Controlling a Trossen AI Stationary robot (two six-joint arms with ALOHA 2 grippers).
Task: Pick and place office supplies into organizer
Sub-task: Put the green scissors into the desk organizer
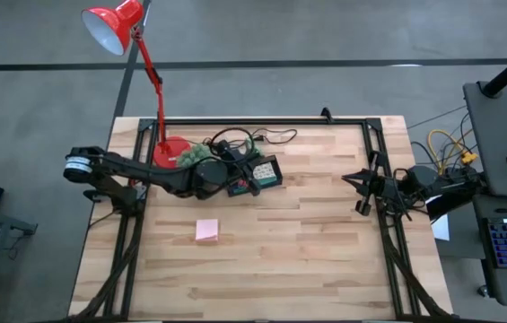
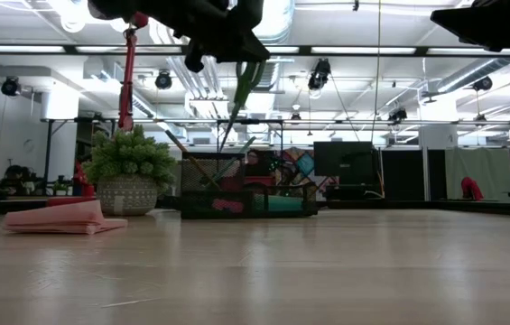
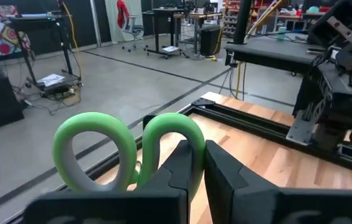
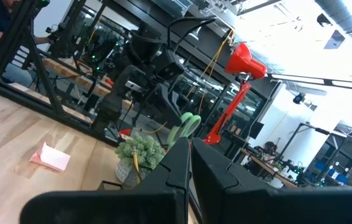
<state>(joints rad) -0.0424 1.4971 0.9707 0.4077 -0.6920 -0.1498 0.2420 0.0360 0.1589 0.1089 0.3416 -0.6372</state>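
Green-handled scissors [image 2: 246,83] hang high above the table, with my left gripper [image 3: 204,146] shut on them. Their blades point down toward the black organizer [image 1: 266,172], which stands at the table's far middle and holds several items. A pink sticky-note pad [image 1: 206,231] lies flat on the table, nearer the front than the organizer. My right gripper [image 1: 361,184] waits shut at the table's right edge, holding nothing. My left gripper pinches the scissors between its two fingers at the handle end, beside the loop nearer the fingers [image 3: 172,134]. The fingers come level from the table's left, and the left finger [image 3: 182,165] hides the exact spot. The scissors are lifted clear, handles up, blades slanting down.
A spiky green plant in a pot [image 1: 196,154] and the red lamp's round base [image 1: 171,151] stand just left of the organizer, with a black cable [image 1: 244,137] behind. The lamp's arm [image 2: 127,77] rises beside the held scissors. Bare wood stretches toward the front and right.
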